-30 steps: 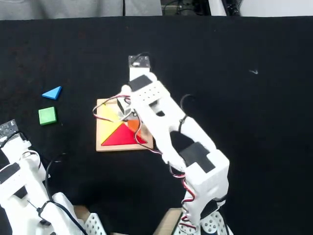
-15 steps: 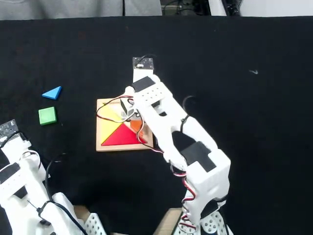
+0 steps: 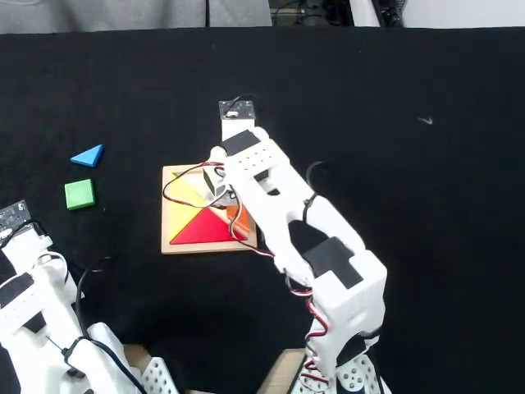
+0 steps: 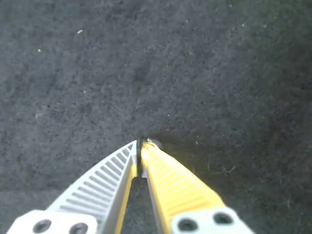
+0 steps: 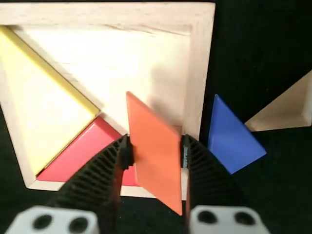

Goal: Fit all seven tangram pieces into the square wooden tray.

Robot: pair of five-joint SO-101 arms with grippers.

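I have the orange parallelogram [image 5: 155, 161] between the fingers [image 5: 105, 170] of the right gripper [image 5: 153, 146], which are opening around it across its narrow width. The piece is standing tilted rather than flat, and I think that is the main hazard. Directly under the fingers its lower end is hanging over the red triangle [image 5: 83, 156] and the rim of the tray [image 5: 200, 73], not over the bare floor of the tray that is lying beyond the fingertips. If it drops here, it will probably land propped on the red piece or straddle the rim. If I press down instead, a corner could catch the rim and drag the whole tray across the black cloth [image 3: 426, 213], or lever the red triangle and the yellow triangle [image 5: 44, 102] beside it out of their seats. The fingers are around a thin slab, so it may twist as it touches. Outside one finger, just past the rim, the blue triangle [image 5: 231, 139] and a pale wood-coloured piece [image 5: 285, 109] are lying where a sideways correction could knock them. Well apart from these fingers, the green square [image 3: 79, 194] and the light blue triangle [image 3: 88, 155] are waiting. The left gripper [image 4: 140, 146] is hanging over bare cloth with its fingers pressed together on nothing.
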